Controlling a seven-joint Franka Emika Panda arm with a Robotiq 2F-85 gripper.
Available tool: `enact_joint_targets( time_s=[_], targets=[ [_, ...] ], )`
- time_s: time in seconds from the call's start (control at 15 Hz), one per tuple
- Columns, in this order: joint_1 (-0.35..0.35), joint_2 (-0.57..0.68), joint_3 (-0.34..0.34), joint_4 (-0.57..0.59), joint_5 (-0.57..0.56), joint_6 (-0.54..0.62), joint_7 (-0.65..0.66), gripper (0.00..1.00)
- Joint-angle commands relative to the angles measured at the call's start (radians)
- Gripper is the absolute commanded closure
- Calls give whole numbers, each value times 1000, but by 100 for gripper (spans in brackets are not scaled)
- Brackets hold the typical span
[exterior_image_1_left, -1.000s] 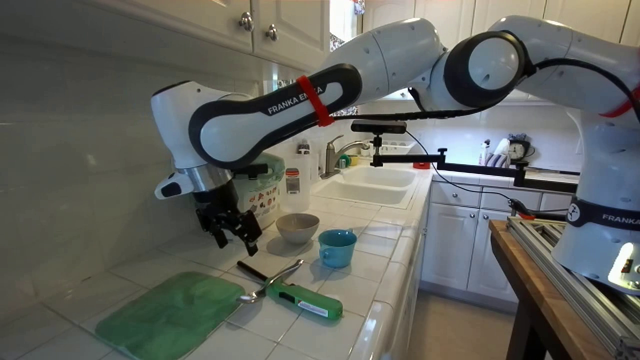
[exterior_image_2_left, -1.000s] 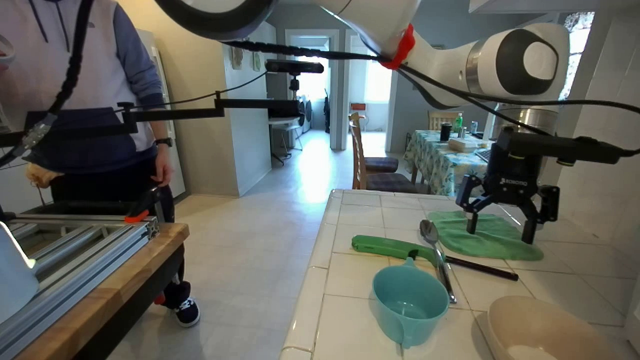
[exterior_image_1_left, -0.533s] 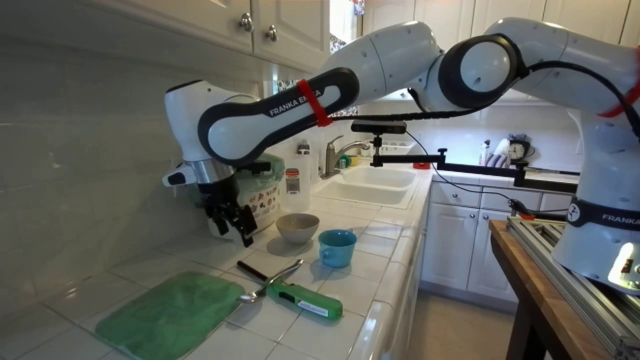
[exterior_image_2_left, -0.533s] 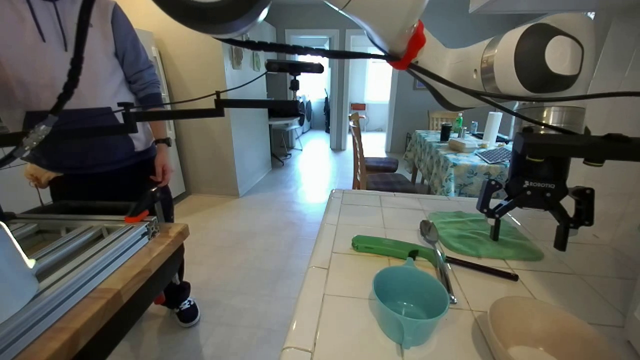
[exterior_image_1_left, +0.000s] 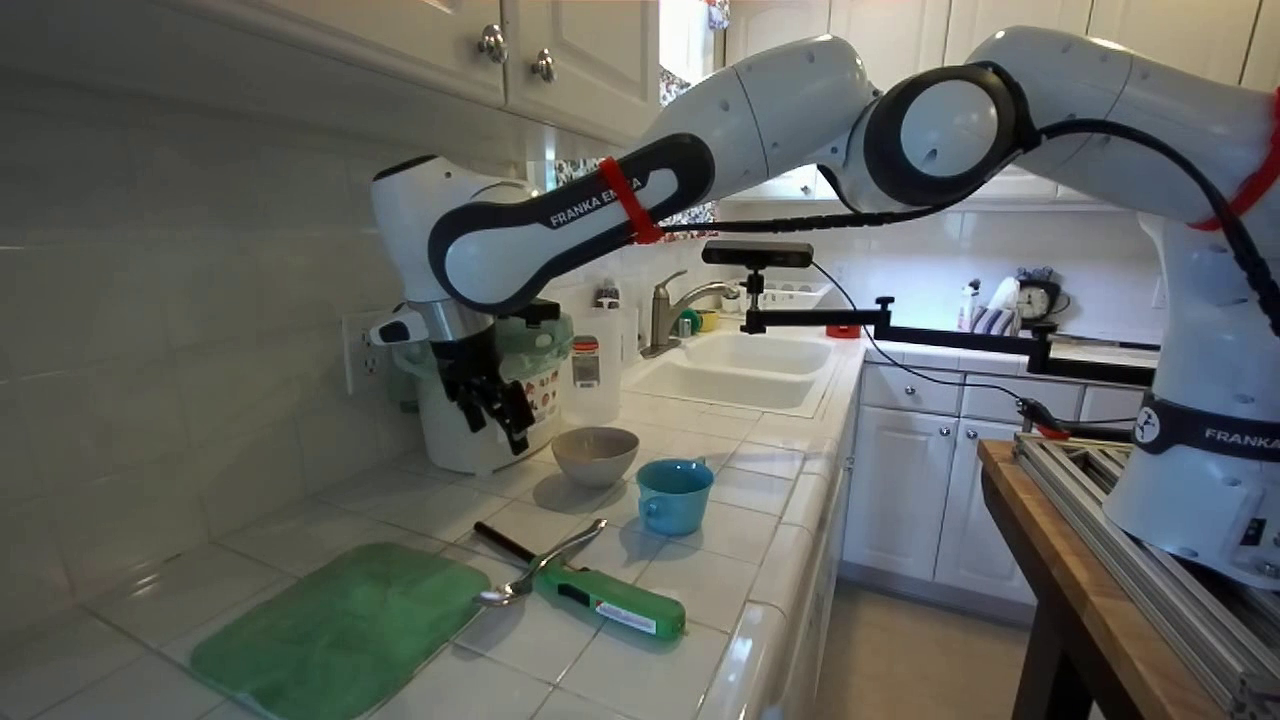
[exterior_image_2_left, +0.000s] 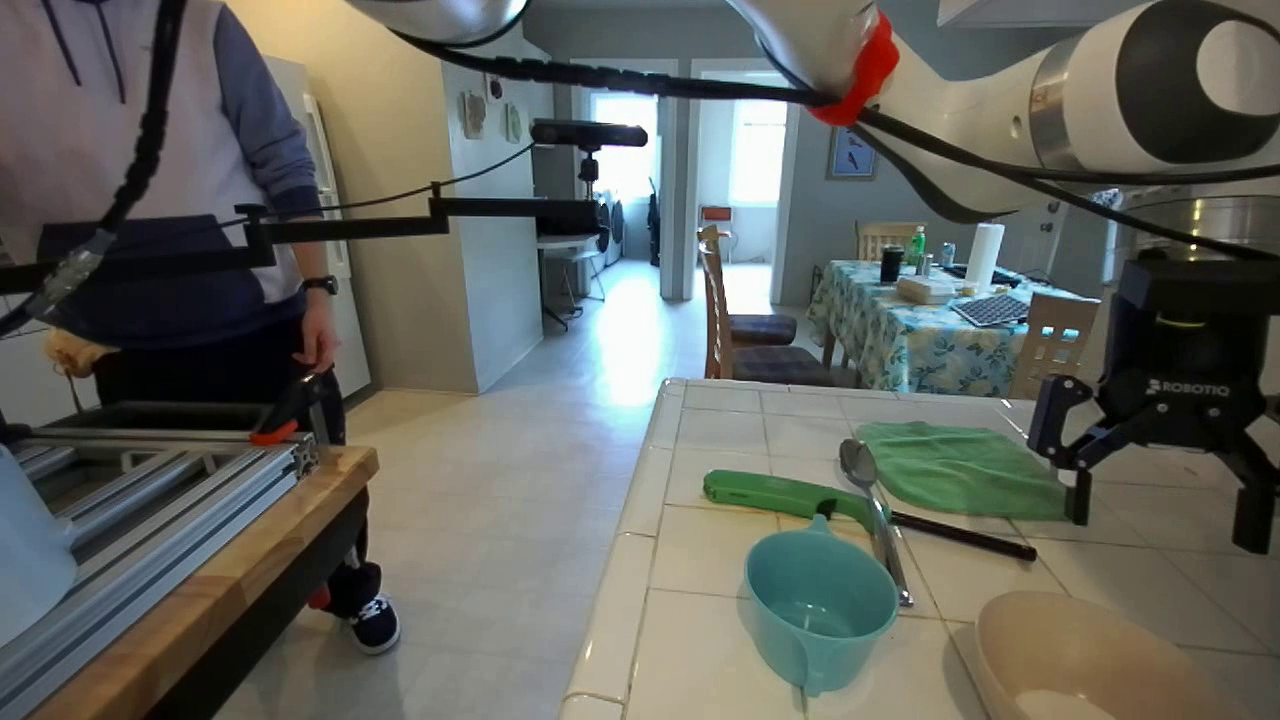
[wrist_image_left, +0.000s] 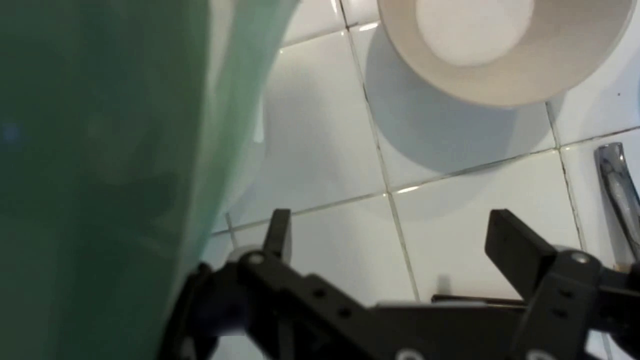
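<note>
Wide apart, nothing gripped

My gripper (exterior_image_2_left: 1165, 512) hangs above the counter (exterior_image_1_left: 430, 505) with jaws spread — probably this high to clear the bowl (exterior_image_1_left: 594, 460), which sits nearby between bin (exterior_image_1_left: 445, 442) and cup (exterior_image_1_left: 676, 505). The spoon (exterior_image_1_left: 575, 542) lies across the lighter (exterior_image_1_left: 602, 591), which likely props it. The wrist view crops the bowl, and a blurred green mass (wrist_image_left: 110, 175) — apparently part of the bin — hides the left.

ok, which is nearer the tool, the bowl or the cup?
The beige bowl: in both exterior views it sits closer to the open tool than the blue cup does.
</note>
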Motion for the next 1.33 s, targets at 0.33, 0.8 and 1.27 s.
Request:
enact_joint_targets(
  time_s=[0.33, 0.8, 1.27],
  targets=[
    [-28, -115, 32, -196, 17, 50, -25, 0],
    [-50, -244, 80, -371, 21, 68, -26, 0],
    [-74, -359, 50, -546, 43, 70, -50, 0]
  ],
)
